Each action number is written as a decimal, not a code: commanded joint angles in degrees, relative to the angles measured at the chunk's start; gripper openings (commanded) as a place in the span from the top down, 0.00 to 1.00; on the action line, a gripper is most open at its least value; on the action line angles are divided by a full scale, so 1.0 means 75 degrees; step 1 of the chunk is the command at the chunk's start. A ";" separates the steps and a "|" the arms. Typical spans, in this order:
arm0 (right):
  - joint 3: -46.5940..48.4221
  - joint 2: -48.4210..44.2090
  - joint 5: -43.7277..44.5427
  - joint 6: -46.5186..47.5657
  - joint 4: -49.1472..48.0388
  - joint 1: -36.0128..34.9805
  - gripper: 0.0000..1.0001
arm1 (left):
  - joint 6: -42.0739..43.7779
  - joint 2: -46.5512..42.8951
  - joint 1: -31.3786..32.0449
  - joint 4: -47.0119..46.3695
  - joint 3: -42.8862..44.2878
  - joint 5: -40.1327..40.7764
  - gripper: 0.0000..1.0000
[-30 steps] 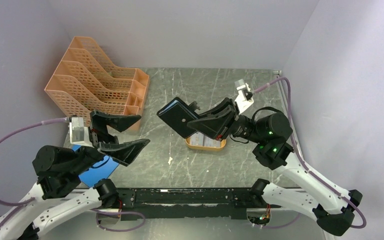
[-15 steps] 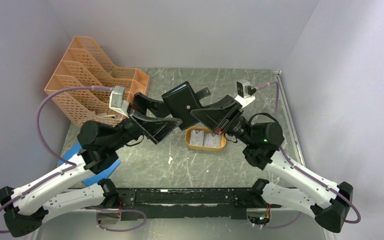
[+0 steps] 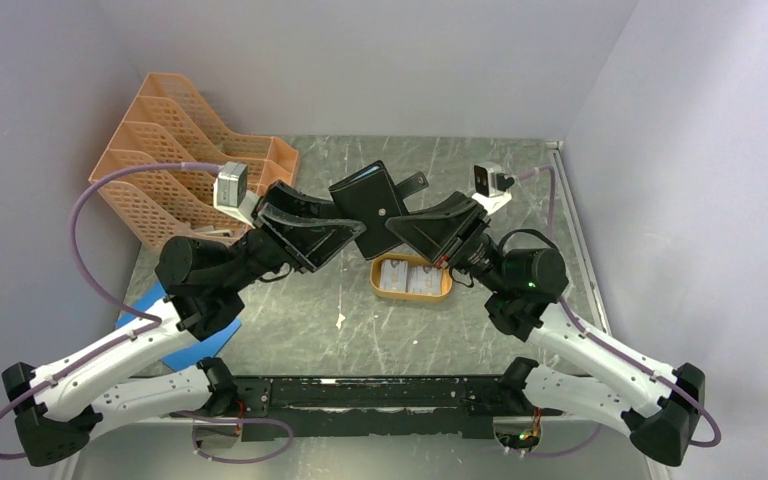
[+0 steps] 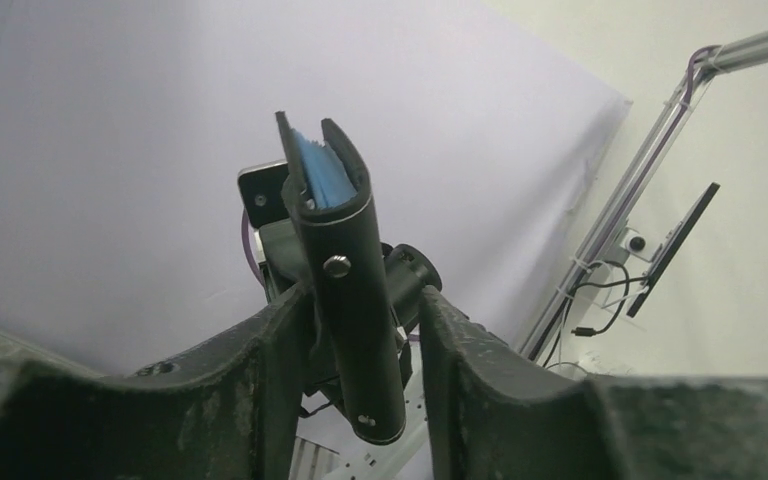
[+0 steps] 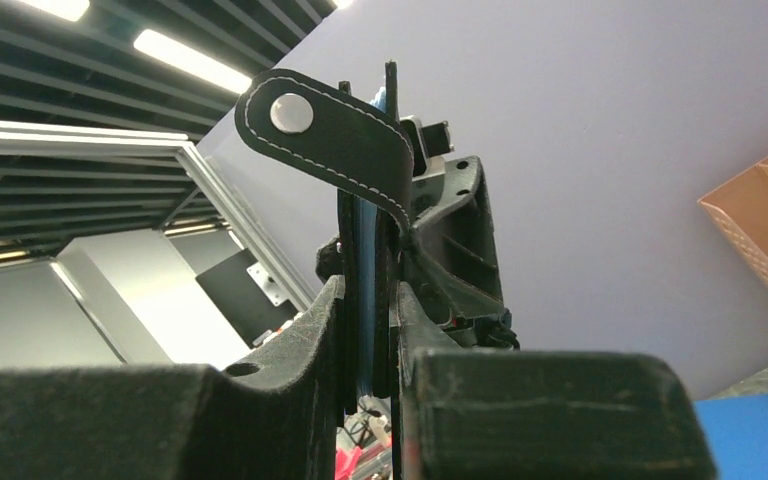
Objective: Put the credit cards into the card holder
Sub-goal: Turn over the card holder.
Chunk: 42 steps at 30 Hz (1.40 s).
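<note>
The black card holder [image 3: 368, 203] hangs in the air above the table's middle, folded, with its snap tab [image 5: 320, 125] sticking out. My right gripper [image 3: 392, 224] is shut on its edge [image 5: 368, 250]. My left gripper [image 3: 348, 226] reaches in from the left. Its fingers [image 4: 280, 340] stand either side of the holder's spine [image 4: 350, 260], with a small gap still showing on the right side. Blue lining shows inside the fold [image 4: 320, 180]. The pale credit cards [image 3: 410, 277] lie in the orange oval tray [image 3: 442, 293] just below the right gripper.
An orange mesh file rack [image 3: 195, 160] stands at the back left. A flat blue sheet [image 3: 195, 338] lies under the left arm near the front left. The right wall is close to the right arm.
My left arm has swung from the front left up to the card holder, and its jaws have narrowed around it. The right gripper carried the holder slightly back and right.
</note>
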<state>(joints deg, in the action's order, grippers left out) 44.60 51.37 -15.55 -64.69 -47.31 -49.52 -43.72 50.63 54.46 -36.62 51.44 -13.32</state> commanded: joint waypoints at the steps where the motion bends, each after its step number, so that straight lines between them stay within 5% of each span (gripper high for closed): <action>1: 0.0004 0.0033 0.0112 -0.0215 -0.0485 -0.0006 1.00 | 0.0055 0.0112 0.0012 -0.0323 0.0336 -0.0366 0.57; 6: 0.0018 0.0066 0.0112 -0.0258 -0.0418 0.0003 1.00 | 0.0073 0.0188 0.0019 -0.0208 0.0383 -0.0464 0.38; 9: 0.0030 0.0053 0.0157 -0.0224 -0.0366 -0.0007 1.00 | 0.0187 0.0238 0.0024 -0.0004 0.0429 -0.0517 0.37; 19: 0.0067 0.0117 0.0109 -0.0219 -0.0278 -0.0007 1.00 | 0.0408 0.0383 0.0029 0.0422 0.0595 -0.0580 0.93; 21: 0.0158 0.0094 0.0009 -0.0085 -0.0101 0.0001 1.00 | 0.0469 0.0288 0.0029 0.0630 0.0594 -0.0355 0.95; 22: 0.0264 0.0055 -0.0157 0.0076 0.0137 -0.0002 0.95 | 0.0497 0.0224 0.0031 0.0770 0.0583 -0.0191 0.95; 26: 0.0935 -0.0433 -0.0343 0.1464 0.2516 -0.0007 0.44 | 0.0589 -0.0123 0.0034 0.1860 0.0792 0.0491 0.95; 30: 0.1639 -0.1099 0.0377 0.3190 0.5134 0.0003 0.15 | 0.0927 -0.0402 0.0029 0.3401 0.1230 0.0875 0.95; 35: 0.2355 -0.1457 0.1550 0.4598 0.7268 0.0005 0.02 | 0.1069 -0.0842 0.0034 0.4247 0.1265 0.1009 0.95; 42: 0.2954 -0.1229 0.1472 0.5067 0.7671 0.0005 0.03 | 0.0633 -0.0878 0.0029 0.4276 0.1077 0.0146 0.95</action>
<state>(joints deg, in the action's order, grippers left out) 65.30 40.77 -5.10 -31.70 4.49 -49.50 -37.30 43.70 54.48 -5.56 59.27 -8.43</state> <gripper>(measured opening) 0.983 0.136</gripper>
